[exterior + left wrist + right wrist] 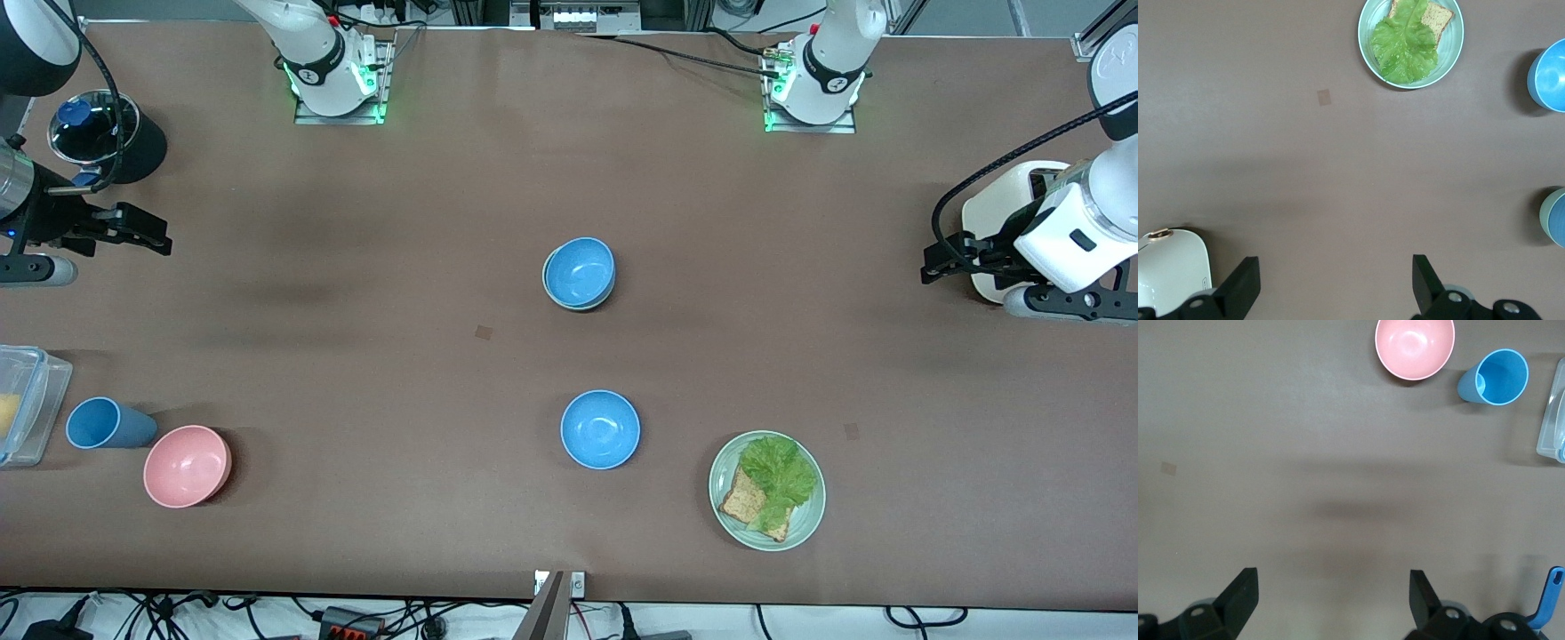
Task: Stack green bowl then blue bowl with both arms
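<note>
A blue bowl [580, 269] sits nested inside the green bowl [549, 291] at the middle of the table; only the green bowl's pale rim [1542, 215] shows around it. A second blue bowl [600, 429] stands alone, nearer the front camera, and shows in the left wrist view too [1549, 74]. My left gripper [933, 262] hangs open and empty over the table's left-arm end, beside a white toaster [1000, 209]; its fingers frame bare table [1336, 280]. My right gripper [151, 233] hangs open and empty over the right-arm end [1331, 597].
A pale green plate [805, 524] with bread and lettuce lies near the front edge. A pink bowl [188, 465], a blue cup [105, 423] and a clear container [25, 400] sit at the right-arm end. A black pot [133, 142] stands beside the right gripper.
</note>
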